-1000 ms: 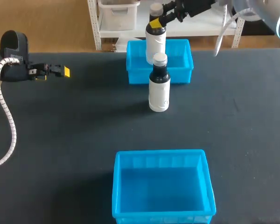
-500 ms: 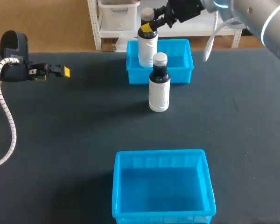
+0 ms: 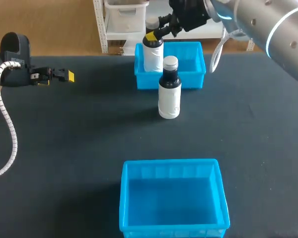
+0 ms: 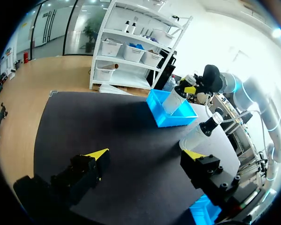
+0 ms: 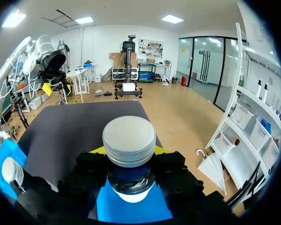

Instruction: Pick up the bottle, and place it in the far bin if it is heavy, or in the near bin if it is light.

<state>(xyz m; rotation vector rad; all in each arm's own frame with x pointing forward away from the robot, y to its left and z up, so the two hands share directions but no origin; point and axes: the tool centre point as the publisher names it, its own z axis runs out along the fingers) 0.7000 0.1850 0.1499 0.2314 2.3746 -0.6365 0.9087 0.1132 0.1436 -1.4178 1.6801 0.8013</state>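
Since a second ago, your right arm has carried the bottle (image 3: pixel 152 53) leftward and lower, from above the middle of the far bin (image 3: pixel 188 67) to its left end.

Nearest you, the near bin (image 3: pixel 173 171) sits on the table (image 3: pixel 79 148), well apart from both sets of jaws and holding nothing that shows. Farther out, a second bottle (image 3: pixel 169 91) with a dark neck and grey cap stands upright on the cloth, just in front of the far bin and below the right jaws, to their near side. From the left wrist, it stands ahead of the right-hand fingertip.

Your left gripper (image 3: pixel 67 76) hangs over the table, its jaws spread wide with only bare cloth between them (image 4: pixel 145 157).

At the back, your right gripper (image 3: pixel 152 35) is clamped on the held bottle's dark neck, just under the grey cap (image 5: pixel 129 140), one yellow tip on each side. The white body hangs upright below the jaws, its base down at the far bin's left end. You cannot tell whether it touches the bin's floor.
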